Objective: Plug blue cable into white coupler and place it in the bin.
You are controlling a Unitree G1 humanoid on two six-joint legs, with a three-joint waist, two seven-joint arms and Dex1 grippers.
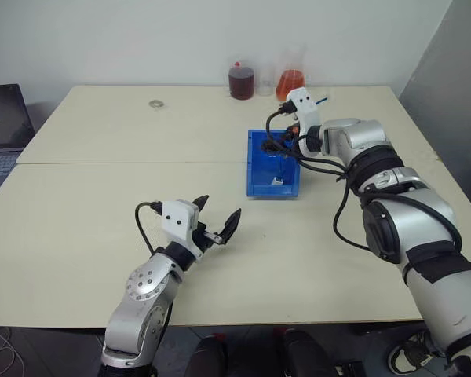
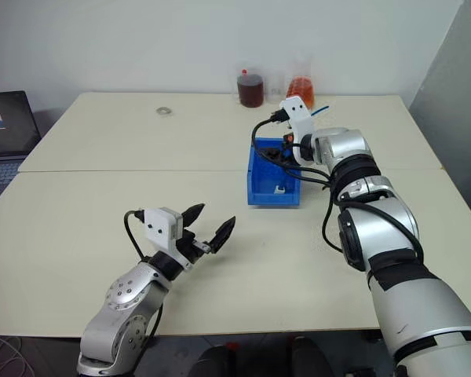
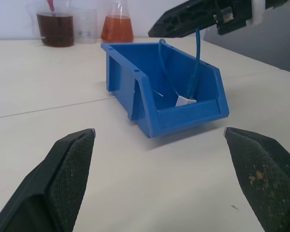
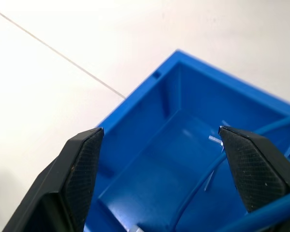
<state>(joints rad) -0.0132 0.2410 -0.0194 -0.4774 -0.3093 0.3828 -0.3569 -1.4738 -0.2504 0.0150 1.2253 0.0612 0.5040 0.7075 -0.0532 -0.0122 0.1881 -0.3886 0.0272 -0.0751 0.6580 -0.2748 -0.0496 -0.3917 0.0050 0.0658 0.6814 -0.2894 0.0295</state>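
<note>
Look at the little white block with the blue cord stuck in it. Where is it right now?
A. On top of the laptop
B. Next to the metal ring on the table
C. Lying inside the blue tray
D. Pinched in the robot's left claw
C: the white coupler rests on the floor of the bin, with the blue cable running up from it.

- One bin (image 1: 261, 182), bright blue, standing on the table.
- One blue cable (image 3: 195, 63), trailing down into the bin.
- One white coupler (image 3: 185, 100), lying on the bin's floor.
- Two grippers: the left gripper (image 1: 217, 220) and the right gripper (image 4: 159, 169), each with two black fingers spread apart.
- Three vessels at the table's far edge: one jar of dark red liquid (image 1: 241, 81), one flask of orange liquid (image 1: 290, 78), one clear beaker (image 3: 85, 26).
- One small grey ring (image 1: 155, 103).
- One laptop (image 1: 4, 126).
- Two table tops (image 1: 102, 204), joined along a seam.
</note>
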